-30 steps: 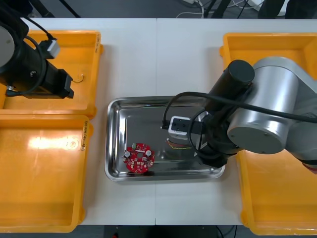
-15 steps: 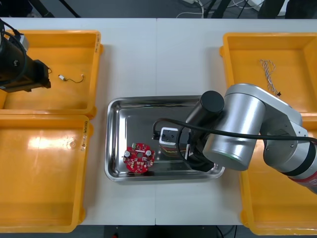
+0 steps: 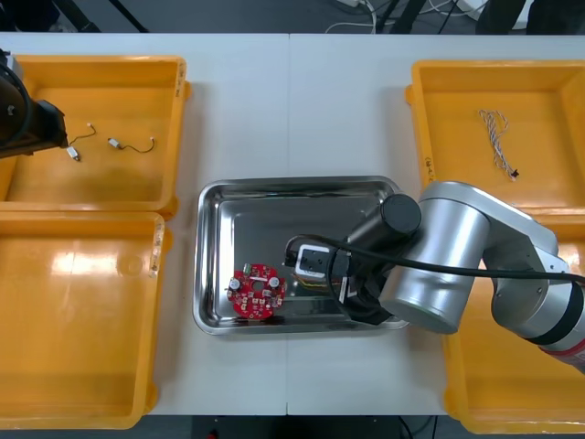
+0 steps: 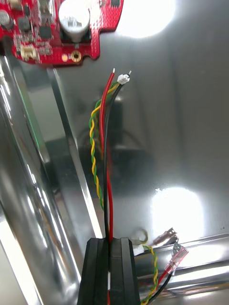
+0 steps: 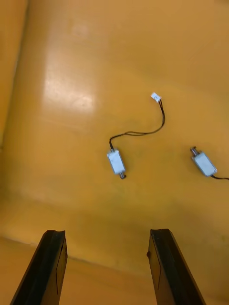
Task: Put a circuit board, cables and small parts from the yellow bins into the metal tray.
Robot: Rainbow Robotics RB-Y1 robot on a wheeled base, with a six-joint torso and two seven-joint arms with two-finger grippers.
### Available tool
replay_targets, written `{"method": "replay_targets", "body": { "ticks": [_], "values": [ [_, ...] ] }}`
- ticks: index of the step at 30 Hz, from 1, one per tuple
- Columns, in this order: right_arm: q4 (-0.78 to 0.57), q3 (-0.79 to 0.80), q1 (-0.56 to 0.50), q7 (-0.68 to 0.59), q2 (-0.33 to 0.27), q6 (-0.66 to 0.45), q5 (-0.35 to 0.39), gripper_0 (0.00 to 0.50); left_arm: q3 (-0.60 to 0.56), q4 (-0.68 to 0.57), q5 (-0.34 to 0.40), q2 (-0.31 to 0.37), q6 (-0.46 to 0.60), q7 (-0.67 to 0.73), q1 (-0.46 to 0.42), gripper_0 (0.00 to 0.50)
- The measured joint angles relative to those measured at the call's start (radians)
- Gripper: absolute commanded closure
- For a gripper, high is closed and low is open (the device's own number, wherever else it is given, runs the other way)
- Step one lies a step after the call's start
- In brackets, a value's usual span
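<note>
**Right gripper (image 4: 109, 242) clenched on the red and yellow cable (image 4: 108, 200) inside the metal tray (image 3: 215, 197)**

Your right arm (image 3: 457, 270) reaches low over the right half of the tray, which sits on the table (image 3: 292, 101) between the yellow bins (image 3: 82, 311). Your left arm (image 3: 23, 128) hangs at the table's left edge, over the far left bin (image 3: 119, 96). The left gripper (image 5: 107, 233) is released, its fingers wide apart above the bin floor. Toward the left of the tray's shiny floor you see the round red circuit board (image 3: 257, 292). The right fingers pinch the cable tight. Its strands run out across the tray floor, and the free end with its small white plug stops just short of the board. A twisted pale cable (image 3: 496, 137) lies in the far right bin (image 3: 457, 91). Two small metal parts (image 3: 114, 143), each with a thin dark lead, lie apart on the left bin's floor, ahead of the spread fingers.
</note>
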State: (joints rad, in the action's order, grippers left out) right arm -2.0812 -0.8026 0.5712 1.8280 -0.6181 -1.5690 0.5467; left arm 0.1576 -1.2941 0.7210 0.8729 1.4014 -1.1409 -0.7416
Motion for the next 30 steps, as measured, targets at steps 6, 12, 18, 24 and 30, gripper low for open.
{"method": "replay_targets", "body": {
  "ticks": [6, 12, 18, 24, 30],
  "values": [
    [0.001, -0.054, 0.000, 0.000, -0.028, 0.031, -0.018, 0.500, 0.000, 0.057, -0.021, -0.013, -0.067, 0.000, -0.003, 0.000],
    [0.023, -0.070, -0.004, 0.000, -0.030, 0.059, -0.029, 0.500, 0.000, 0.109, -0.047, -0.051, -0.131, 0.000, -0.010, 0.000],
    [0.025, -0.079, -0.004, 0.001, -0.031, 0.062, -0.063, 0.343, 0.000, 0.128, -0.070, -0.083, -0.160, 0.000, -0.010, 0.000],
    [0.026, -0.080, -0.004, 0.036, -0.031, 0.062, -0.076, 0.000, 0.000, 0.162, -0.084, -0.103, -0.211, 0.000, -0.010, 0.000],
    [0.026, -0.080, -0.005, 0.038, -0.031, 0.062, -0.077, 0.000, 0.000, 0.194, -0.095, -0.109, -0.247, 0.000, -0.010, 0.000]
  ]
}}
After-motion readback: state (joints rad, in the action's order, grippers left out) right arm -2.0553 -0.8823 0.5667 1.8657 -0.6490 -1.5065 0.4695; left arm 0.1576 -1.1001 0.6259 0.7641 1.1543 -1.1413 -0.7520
